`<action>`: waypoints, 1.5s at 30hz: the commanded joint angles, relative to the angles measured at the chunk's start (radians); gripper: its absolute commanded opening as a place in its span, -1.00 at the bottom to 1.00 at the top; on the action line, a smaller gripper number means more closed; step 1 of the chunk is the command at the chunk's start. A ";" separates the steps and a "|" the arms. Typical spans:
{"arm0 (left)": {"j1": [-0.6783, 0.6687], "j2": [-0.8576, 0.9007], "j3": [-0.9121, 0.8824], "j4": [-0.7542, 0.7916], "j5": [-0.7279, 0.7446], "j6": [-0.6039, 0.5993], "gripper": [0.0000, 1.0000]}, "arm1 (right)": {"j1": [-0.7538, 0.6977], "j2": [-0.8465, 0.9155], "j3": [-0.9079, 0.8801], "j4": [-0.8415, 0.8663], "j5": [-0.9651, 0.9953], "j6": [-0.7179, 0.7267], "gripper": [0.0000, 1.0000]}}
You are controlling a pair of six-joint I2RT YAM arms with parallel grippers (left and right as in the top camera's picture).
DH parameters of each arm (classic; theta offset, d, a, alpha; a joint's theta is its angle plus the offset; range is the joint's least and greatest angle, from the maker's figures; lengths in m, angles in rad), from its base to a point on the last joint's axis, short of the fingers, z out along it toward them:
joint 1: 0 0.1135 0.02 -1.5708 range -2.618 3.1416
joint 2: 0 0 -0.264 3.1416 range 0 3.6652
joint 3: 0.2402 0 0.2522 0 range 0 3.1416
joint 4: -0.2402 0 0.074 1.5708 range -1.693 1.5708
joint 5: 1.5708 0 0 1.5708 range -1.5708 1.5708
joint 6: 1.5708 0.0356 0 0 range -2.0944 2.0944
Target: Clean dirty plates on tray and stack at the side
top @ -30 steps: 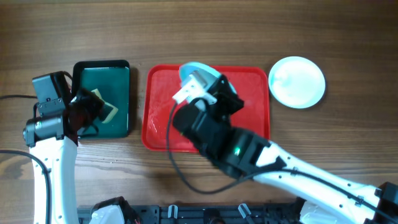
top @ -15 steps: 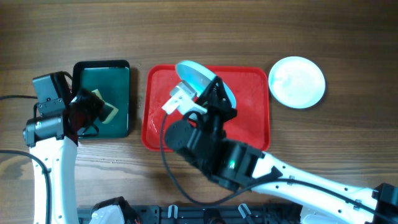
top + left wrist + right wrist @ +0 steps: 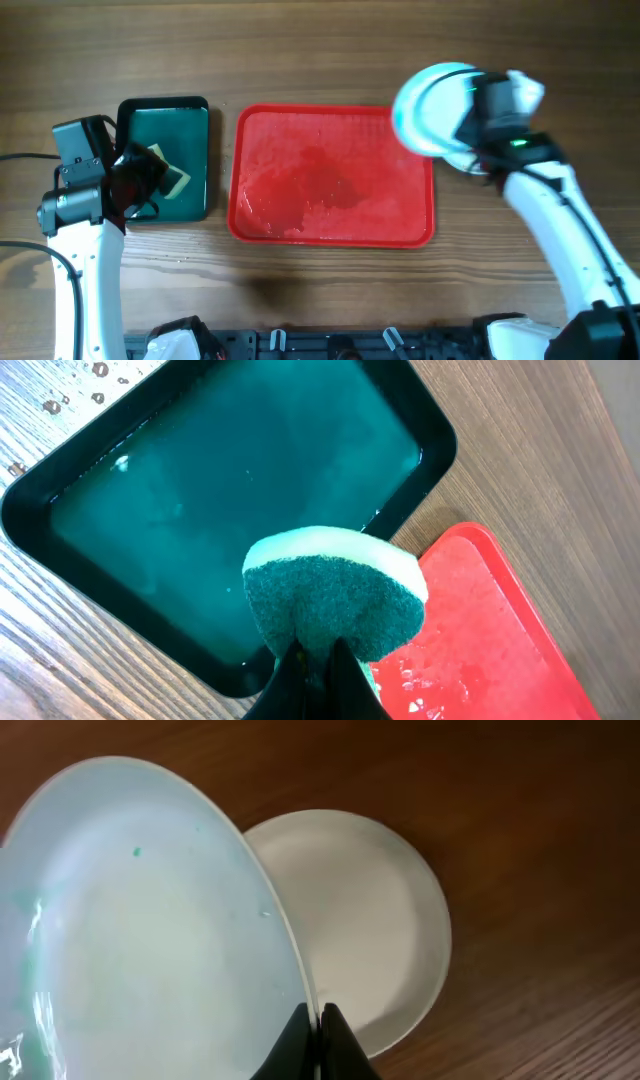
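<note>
My right gripper (image 3: 478,110) is shut on the rim of a pale turquoise plate (image 3: 430,108) and holds it tilted in the air, over the red tray's (image 3: 330,225) right far corner and beside the white plate (image 3: 479,166). In the right wrist view the turquoise plate (image 3: 150,940) has small green specks, and the white plate (image 3: 370,920) lies on the wood below my jaws (image 3: 318,1020). The red tray holds no plates and looks wet. My left gripper (image 3: 150,178) is shut on a green-and-white sponge (image 3: 330,595). Only two plates show.
A smaller dark green, black-rimmed tray (image 3: 165,130) with water stands left of the red tray; the sponge hangs over its near right corner (image 3: 230,490). The red tray's corner (image 3: 480,640) is close to it. A cable runs along the left table edge.
My right arm has swung from over the red tray to the right, carrying the turquoise plate off the tray to above the white plate. The left arm has not moved.
</note>
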 commanded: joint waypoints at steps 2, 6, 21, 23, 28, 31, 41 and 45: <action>0.000 0.001 -0.004 0.002 0.013 -0.006 -0.92 | -0.243 0.002 -0.035 0.008 -0.219 0.062 -0.91; 0.000 0.001 -0.004 0.003 0.012 -0.006 -0.92 | -0.304 0.021 -0.099 0.060 -0.218 0.041 -0.91; 0.000 0.035 -0.004 0.034 0.012 -0.006 -0.91 | -0.212 -0.021 -0.135 0.154 -0.402 -0.130 0.99; 0.000 0.076 -0.004 0.045 0.011 -0.006 -0.91 | -0.148 -0.096 -0.135 0.144 -0.397 -0.138 1.00; 0.003 0.161 -0.004 0.098 0.011 -0.006 -0.92 | 0.026 -0.271 -0.135 0.083 -0.344 -0.136 0.99; 0.003 0.165 -0.004 0.169 0.011 -0.006 -0.85 | 0.144 -0.344 -0.135 0.024 -0.345 -0.133 0.99; 0.003 0.375 -0.004 0.301 -0.159 -0.006 -0.89 | 0.567 -0.390 -0.135 0.000 -0.196 -0.047 0.99; 0.003 0.381 -0.003 0.301 -0.125 -0.005 -0.49 | 0.694 -0.390 -0.135 0.001 -0.113 -0.021 0.99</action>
